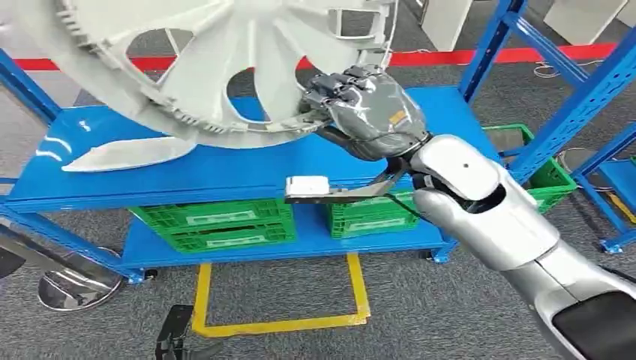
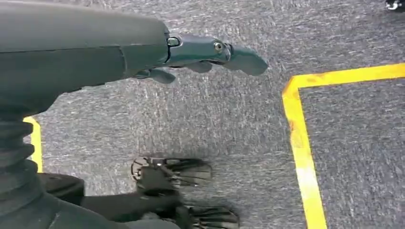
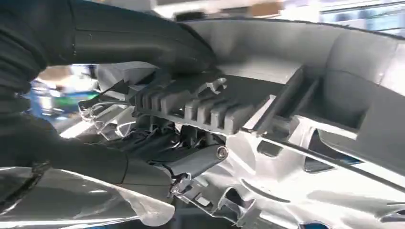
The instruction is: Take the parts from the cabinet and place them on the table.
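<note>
I count one large white fan-shaped part (image 1: 225, 60), a wheel with broad blades and a ribbed rim, and it sits high in my head view, lifted above the blue surface (image 1: 225, 169) of a low blue rack. A second white piece, a single loose blade (image 1: 124, 154), lies flat on that surface toward its left end. Under the surface I see three green crates (image 1: 217, 223) on the lower shelf or beside it: two stacked at left, one at centre, and a further green crate (image 1: 551, 176) standing on the floor to the right by a blue upright.

My right robot hand (image 1: 360, 101) is clamped on the lower rim of the fan-shaped part, fingers curled over the edge from the right side, so the part hangs up and to the left of the hand. In the right wrist view the dark fingers (image 3: 191, 162) wrap under the ribbed rim (image 3: 205, 107), with crinkled clear film near them. A small white tag (image 1: 307, 186) juts out below the wrist.

My left robot hand (image 2: 210, 52) hangs over grey carpet, fingers stretched out and apart, holding nothing. One yellow taped outline (image 1: 277, 300) marks the floor in front of the rack, and one red line (image 1: 525, 54) runs behind it.
</note>
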Robot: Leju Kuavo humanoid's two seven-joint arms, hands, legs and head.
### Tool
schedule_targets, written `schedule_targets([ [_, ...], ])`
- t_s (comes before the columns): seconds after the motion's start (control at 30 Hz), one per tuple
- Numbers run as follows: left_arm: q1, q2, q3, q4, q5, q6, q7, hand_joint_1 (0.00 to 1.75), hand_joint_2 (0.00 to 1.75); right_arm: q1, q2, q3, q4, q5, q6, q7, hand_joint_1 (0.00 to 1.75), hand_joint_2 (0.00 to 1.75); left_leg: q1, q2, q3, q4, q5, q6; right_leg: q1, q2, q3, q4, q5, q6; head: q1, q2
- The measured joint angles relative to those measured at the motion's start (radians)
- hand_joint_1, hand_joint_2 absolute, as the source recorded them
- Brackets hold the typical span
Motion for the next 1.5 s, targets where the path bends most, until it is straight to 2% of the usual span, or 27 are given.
schedule_targets([
  [0.1,0.001,0.0,0.0,0.0,0.0,0.0,0.002,0.0,1.75,0.0,0.003,0.017,-0.01,-0.002,0.001,0.0,1.75,1.75,0.003,0.001,-0.015,-0.011,0.028,0.02,0.0,-0.001,-0.011,-0.008,0.019,0.019,0.001,0.0],
  [0.17,-0.003,0.0,0.0,0.0,-0.001,0.0,0.002,0.0,1.75,-0.003,0.003,0.023,-0.012,-0.006,0.001,0.0,1.75,1.75,0.005,0.006,-0.04,-0.012,0.051,0.035,-0.004,0.002,-0.043,0.051,-0.074,0.027,0.004,0.0],
  [0.23,-0.003,-0.001,0.001,0.0,-0.001,0.002,0.002,0.0,1.75,-0.002,0.003,0.027,-0.014,-0.017,0.001,-0.001,1.75,1.75,0.005,0.007,-0.069,-0.011,0.074,0.038,-0.007,0.001,-0.082,0.21,-0.183,0.034,0.003,0.0],
  [0.27,-0.003,-0.001,0.001,0.0,-0.001,0.005,0.002,0.0,1.75,-0.001,0.003,0.028,-0.014,-0.025,0.0,-0.002,1.75,1.75,0.005,0.007,-0.085,-0.011,0.081,0.038,-0.007,0.001,-0.095,0.277,-0.203,0.038,0.005,0.0],
  [0.33,-0.001,-0.001,0.001,0.0,-0.003,0.006,-0.007,0.0,1.75,0.002,0.002,0.026,-0.014,-0.045,0.0,-0.007,1.75,1.75,0.005,0.007,-0.113,-0.01,0.102,0.034,-0.009,0.001,-0.075,0.307,-0.154,0.041,0.004,0.0],
  [0.37,0.0,-0.001,0.001,0.0,-0.005,0.007,-0.011,0.0,1.75,0.002,0.002,0.024,-0.014,-0.053,0.0,-0.013,1.75,1.75,0.005,0.008,-0.126,-0.01,0.111,0.031,-0.009,0.001,-0.045,0.277,-0.106,0.039,0.004,0.0],
  [0.4,0.0,-0.001,0.001,0.0,-0.005,0.008,-0.016,0.0,1.75,0.001,0.001,0.022,-0.014,-0.06,-0.001,-0.017,1.75,1.75,0.005,0.008,-0.139,-0.008,0.122,0.028,-0.009,0.0,0.014,0.202,-0.07,0.036,0.005,0.0],
  [0.43,0.0,-0.001,0.001,0.0,-0.005,0.009,-0.022,0.0,1.75,0.001,0.001,0.02,-0.016,-0.063,-0.002,-0.018,1.75,1.75,0.005,0.008,-0.145,-0.007,0.13,0.024,-0.009,-0.001,0.074,0.119,-0.075,0.032,0.004,0.0],
  [0.47,0.0,-0.001,0.001,0.0,-0.005,0.009,-0.028,0.0,1.75,-0.001,0.001,0.018,-0.021,-0.068,-0.002,-0.018,1.75,1.75,-0.001,0.007,-0.152,-0.004,0.136,0.018,-0.004,-0.003,0.151,0.018,-0.12,0.028,0.005,0.0],
  [0.5,0.0,0.0,0.001,0.0,-0.005,0.01,-0.034,0.0,1.75,-0.003,0.001,0.016,-0.024,-0.071,-0.002,-0.019,1.75,1.75,-0.001,0.007,-0.153,-0.002,0.143,0.013,-0.005,-0.001,0.176,-0.032,-0.146,0.025,0.001,0.0],
  [0.6,0.003,0.0,0.001,0.0,-0.005,0.014,-0.041,0.0,1.75,-0.003,-0.002,0.011,-0.025,-0.074,-0.003,-0.019,1.75,1.75,0.002,0.009,-0.156,-0.006,0.163,-0.005,-0.003,0.002,0.154,-0.036,-0.136,0.006,0.003,0.0],
  [0.63,0.004,0.0,0.001,0.0,-0.004,0.015,-0.043,0.0,1.75,-0.005,-0.002,0.011,-0.025,-0.075,-0.003,-0.019,1.75,1.75,0.006,0.007,-0.163,0.004,0.144,-0.012,-0.008,-0.002,0.163,-0.037,-0.126,-0.005,0.004,0.0],
  [0.67,0.004,0.0,0.001,0.0,-0.004,0.019,-0.043,0.0,1.75,-0.006,-0.002,0.011,-0.026,-0.075,-0.003,-0.019,1.75,1.75,0.006,0.006,-0.176,0.04,0.101,-0.018,-0.008,-0.002,0.157,-0.037,-0.12,-0.013,-0.002,0.0],
  [0.73,0.006,0.0,0.001,0.0,-0.004,0.021,-0.051,0.0,1.75,-0.004,-0.002,0.01,-0.026,-0.08,-0.005,-0.027,1.75,1.75,0.009,0.006,-0.227,0.197,0.006,-0.027,-0.008,-0.002,0.144,-0.035,-0.108,-0.017,-0.002,0.0],
  [0.77,0.007,0.001,0.001,0.0,-0.003,0.021,-0.054,0.0,1.75,-0.003,-0.002,0.01,-0.026,-0.084,-0.005,-0.034,1.75,1.75,0.01,0.006,-0.253,0.281,-0.025,-0.03,-0.008,-0.001,0.136,-0.032,-0.104,-0.016,-0.003,0.0],
  [0.8,0.007,0.001,0.001,0.0,-0.002,0.021,-0.055,0.0,1.75,-0.001,-0.002,0.01,-0.026,-0.086,-0.005,-0.037,1.75,1.75,0.01,0.006,-0.259,0.315,-0.03,-0.031,-0.008,0.0,0.13,-0.03,-0.102,-0.016,-0.003,0.0],
  [0.87,0.007,0.002,0.001,0.0,-0.002,0.021,-0.055,0.0,1.75,0.005,-0.003,0.01,-0.026,-0.087,-0.006,-0.037,1.75,1.75,0.012,0.006,-0.205,0.248,0.019,-0.03,-0.008,0.0,0.123,-0.023,-0.1,-0.013,-0.003,0.0],
  [0.93,0.007,0.003,0.001,0.0,0.0,0.02,-0.055,0.0,1.75,0.004,-0.005,0.006,-0.029,-0.087,-0.008,-0.037,1.75,1.75,0.012,0.006,-0.106,0.074,0.087,-0.024,-0.008,0.0,0.12,-0.014,-0.102,-0.009,-0.003,0.0],
  [0.97,0.006,0.003,0.001,0.0,0.004,0.019,-0.054,0.0,1.75,0.004,-0.005,0.004,-0.031,-0.087,-0.011,-0.037,1.75,1.75,0.009,0.004,-0.078,0.04,0.064,-0.017,-0.004,0.0,0.112,-0.013,-0.103,-0.004,-0.003,0.0],
  [1.1,0.005,0.004,0.001,0.0,0.01,0.02,-0.045,0.0,1.75,0.004,-0.009,0.0,-0.037,-0.087,-0.015,-0.038,1.75,1.75,0.007,0.002,-0.087,0.014,0.066,0.005,-0.003,0.002,0.102,-0.013,-0.095,0.018,-0.001,0.0],
  [1.17,0.004,0.002,0.002,0.0,0.01,0.02,-0.043,0.0,1.75,0.003,-0.011,-0.003,-0.037,-0.087,-0.016,-0.042,1.75,1.75,0.013,0.005,-0.086,0.002,0.075,0.021,-0.005,0.002,0.077,0.02,-0.129,0.029,0.002,0.0],
  [1.27,0.004,0.002,0.002,0.0,0.01,0.02,-0.039,0.0,1.75,0.005,-0.016,-0.003,-0.037,-0.087,-0.016,-0.048,1.75,1.75,0.012,0.005,-0.096,0.003,0.08,0.029,-0.006,0.002,-0.038,0.263,-0.236,0.039,0.002,0.0],
  [1.3,0.004,0.002,0.003,0.0,0.01,0.02,-0.037,0.0,1.75,0.009,-0.017,-0.003,-0.037,-0.087,-0.016,-0.048,1.75,1.75,0.012,0.005,-0.097,0.004,0.08,0.029,-0.006,0.002,-0.062,0.31,-0.244,0.04,0.003,0.0],
  [1.37,0.004,0.002,0.004,0.0,0.01,0.02,-0.035,0.0,1.75,0.012,-0.022,-0.003,-0.037,-0.087,-0.015,-0.047,1.75,1.75,0.011,0.005,-0.097,0.005,0.081,0.029,-0.006,0.002,-0.041,0.261,-0.192,0.038,0.003,0.0],
  [1.43,0.003,0.001,0.005,0.0,0.01,0.02,-0.033,0.0,1.75,0.009,-0.023,-0.004,-0.039,-0.087,-0.016,-0.047,1.75,1.75,0.011,0.005,-0.097,0.01,0.081,0.028,-0.006,0.001,0.048,0.077,-0.095,0.031,0.003,0.0],
  [1.47,0.003,0.001,0.005,0.0,0.01,0.021,-0.031,0.0,1.75,0.008,-0.023,-0.006,-0.039,-0.087,-0.016,-0.048,1.75,1.75,0.011,0.005,-0.101,0.011,0.081,0.025,-0.005,0.0,0.075,0.014,-0.086,0.027,0.003,0.0],
  [1.5,0.002,0.001,0.005,0.0,0.01,0.021,-0.031,0.0,1.75,0.006,-0.023,-0.006,-0.04,-0.087,-0.018,-0.048,1.75,1.75,0.003,0.004,-0.107,0.018,0.084,0.019,-0.002,0.0,0.088,0.002,-0.084,0.026,0.002,0.0],
])
